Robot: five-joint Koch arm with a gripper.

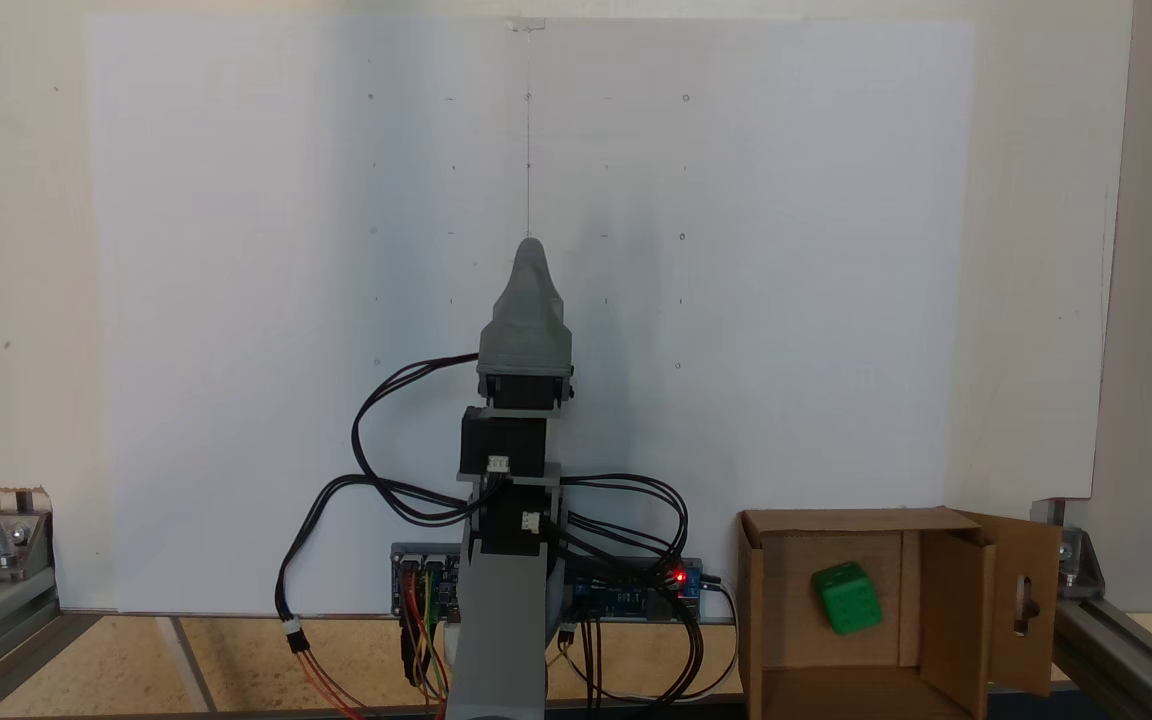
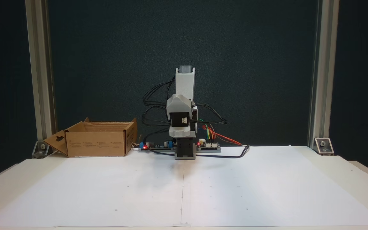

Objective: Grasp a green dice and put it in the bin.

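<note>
Fixed views from both ends of the table agree on how things stand. One of them looks down onto the green dice (image 1: 847,597), which lies on the floor of the bin (image 1: 758,600), a brown cardboard box with its flaps standing open, one of them cut with a keyhole-shaped slot. In the other fixed view the bin (image 2: 96,143) sits at the left beside the arm's base, and its walls hide whatever is inside. Judging from that, the task looks finished: the dice is in the box and nothing seems left but for the arm to rest.

The arm is folded up over its base, well apart from the bin. The gripper (image 1: 530,262) points away from the base over the sheet, and its jaws lie one behind the other for that camera, so I cannot tell whether it is open or closed; nothing green is seen at it.

Black cables loop around the arm, and controller boards (image 2: 158,145) with red lights lie by the base. A white paper sheet (image 2: 235,191) with small marks covers the table. Aluminium frame posts (image 2: 316,73) stand at the corners before a dark backdrop.
</note>
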